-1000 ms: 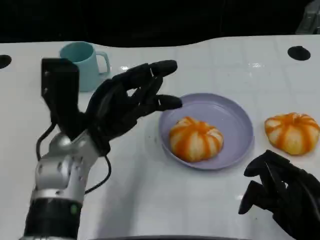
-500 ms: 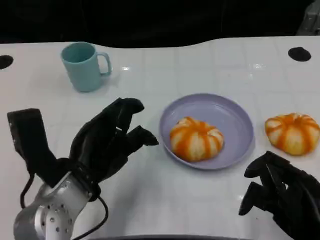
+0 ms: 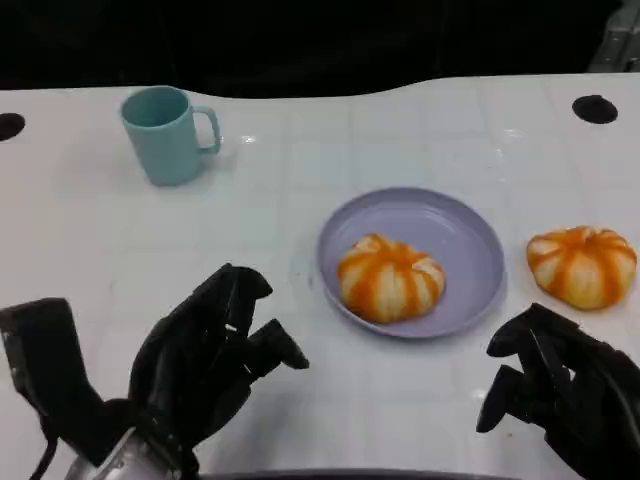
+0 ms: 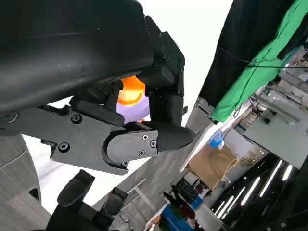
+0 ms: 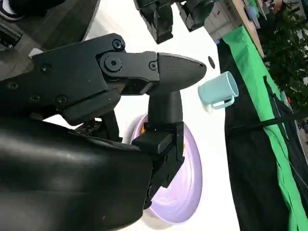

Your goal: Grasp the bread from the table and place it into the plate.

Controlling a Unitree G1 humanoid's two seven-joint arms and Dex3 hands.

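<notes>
A lilac plate [image 3: 472, 228] sits mid-table with an orange-striped round bread [image 3: 390, 278] lying in it. A second, matching bread [image 3: 582, 265] rests on the table just right of the plate. My left hand [image 3: 215, 355] hovers low near the front edge, left of the plate, fingers loosely apart and holding nothing. My right hand [image 3: 555, 385] stays at the front right, just short of the loose bread and also holding nothing. The left wrist view catches the bread [image 4: 131, 91] and the plate [image 4: 126, 109] between the fingers. The right wrist view shows the plate [image 5: 185, 192] past the fingers [image 5: 166, 115].
A teal mug [image 3: 165, 133] stands at the back left, also seen as the mug [image 5: 219, 90] in the right wrist view. Black round holes mark the table at the far right [image 3: 595, 108] and far left [image 3: 8, 124]. The white table ends at a dark back edge.
My left hand has dropped from beside the plate's left rim and drawn back toward the near edge, its fingers less stretched. The right hand and both breads have stayed put.
</notes>
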